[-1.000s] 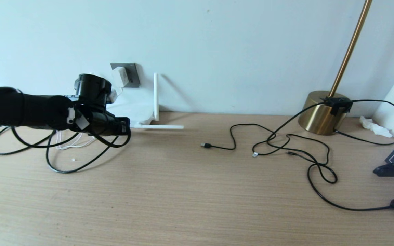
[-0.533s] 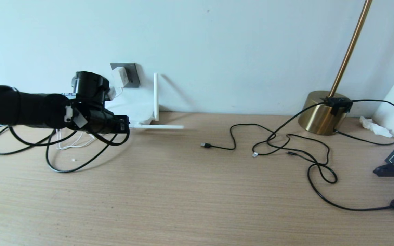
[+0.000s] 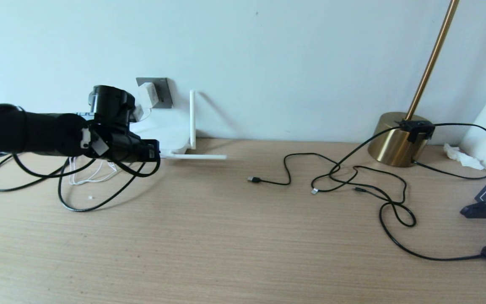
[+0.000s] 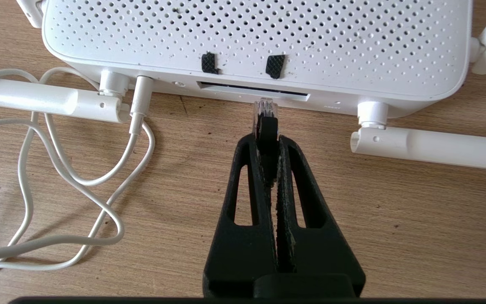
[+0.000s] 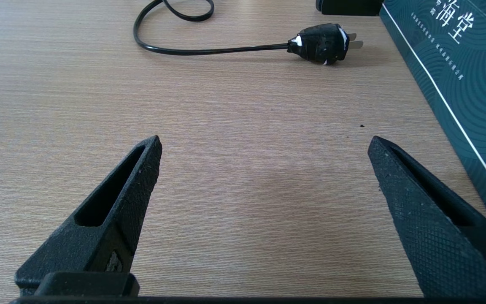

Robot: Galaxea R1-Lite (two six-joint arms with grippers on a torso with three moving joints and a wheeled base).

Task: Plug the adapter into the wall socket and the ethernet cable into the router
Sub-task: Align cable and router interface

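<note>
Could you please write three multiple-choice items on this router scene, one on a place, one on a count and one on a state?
1. Where is the adapter?
A. Lying on the floor
B. Seated in the wall socket
C. Held by the right gripper

2. How many black pads show on the router in the left wrist view?
A. Two
B. Four
C. None

3. What is the left gripper doing?
A. Standing wide open over bare floor
B. Clamped on a white cord
C. Shut on the ethernet cable, its clear plug at the router's port edge

Answers:
1. B, the white block sits on the grey plate on the wall.
2. A, two dark pads lie side by side above the port slot.
3. C, the fingers pinch the black cable just behind the clear plug.
</note>
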